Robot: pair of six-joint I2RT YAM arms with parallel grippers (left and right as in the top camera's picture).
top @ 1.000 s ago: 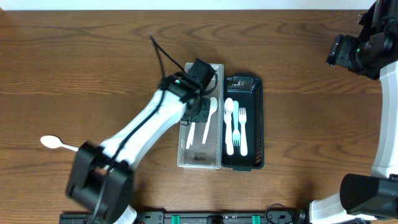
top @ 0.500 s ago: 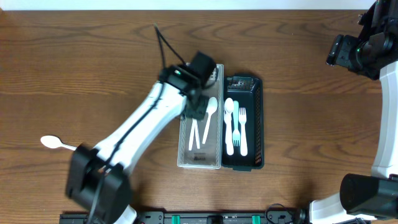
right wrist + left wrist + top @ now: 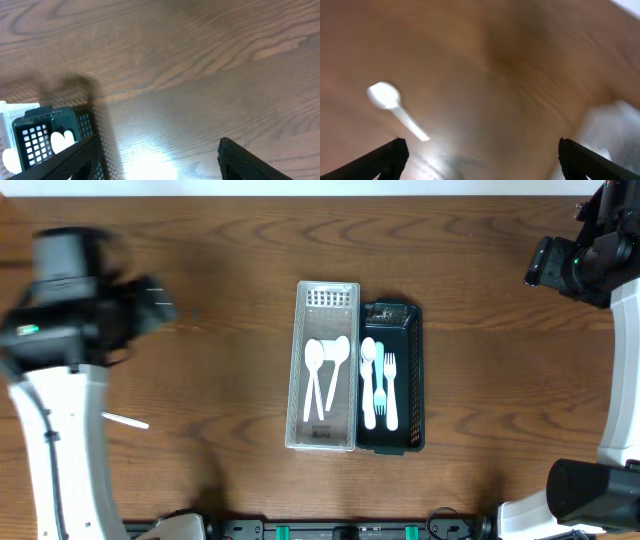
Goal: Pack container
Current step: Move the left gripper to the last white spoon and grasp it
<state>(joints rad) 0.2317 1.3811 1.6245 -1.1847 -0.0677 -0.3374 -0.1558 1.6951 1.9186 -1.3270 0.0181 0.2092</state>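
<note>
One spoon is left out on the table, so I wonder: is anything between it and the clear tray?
Nothing visible. Only bare table lies between the spoon and the clear tray, and nothing sits between the open left end effector and the spoon.

You look straight down on a brown wood-grain tabletop (image 3: 220,260). At its centre a clear container (image 3: 296,340) and a black basket (image 3: 416,380) lie side by side and touching, the basket at the container's 3 o'clock. Well apart, toward 9 o'clock, one loose white spoon (image 3: 126,420) lies on the bare wood.
</note>
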